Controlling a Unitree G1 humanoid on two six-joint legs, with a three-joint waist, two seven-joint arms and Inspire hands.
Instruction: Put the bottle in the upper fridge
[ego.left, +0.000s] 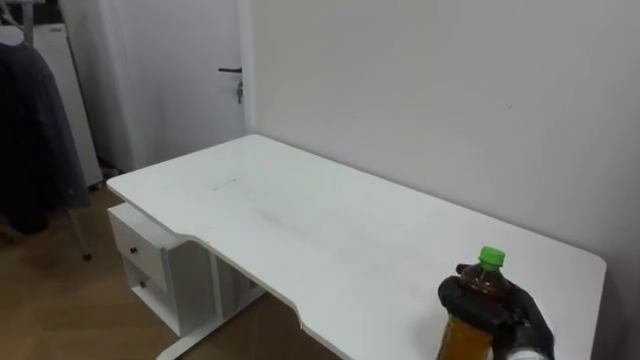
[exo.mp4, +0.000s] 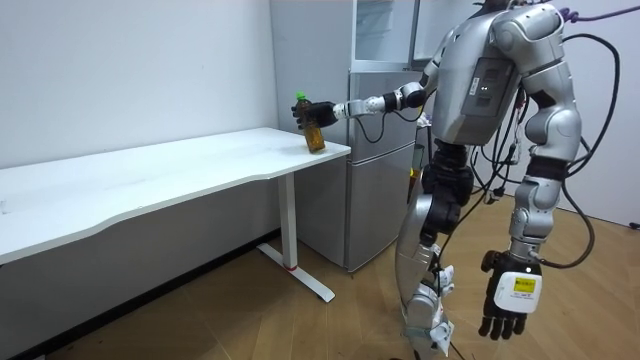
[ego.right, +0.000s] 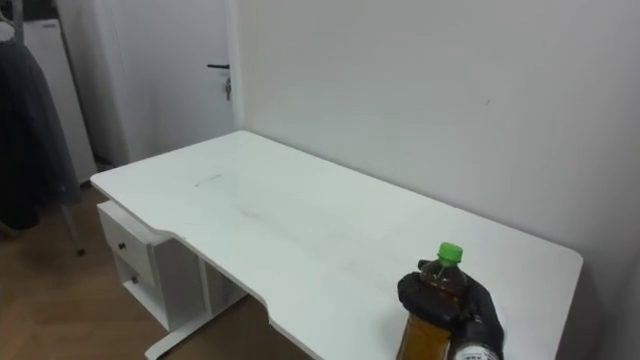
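I see right robot hand (ego.left: 497, 306) curled round bottle (ego.left: 462, 339) at desk (ego.left: 300, 220) end | left robot hand (exo.mp4: 508, 298) hanging, fingers relaxed

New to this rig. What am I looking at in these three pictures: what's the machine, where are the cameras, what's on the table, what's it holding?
It is a humanoid robot that stands on two legs, with two arms and a fingered hand on each. Two pictures come from the two eyes of a camera on its head, looking down at the white table; they show the same scene from slightly different spots. The third comes from a camera standing in the room and shows the whole robot beside the table and a grey fridge. At the table's end near the fridge is an amber bottle with a green cap, upright. The right hand is curled round it. The left hand hangs at the robot's side, fingers relaxed, holding nothing.
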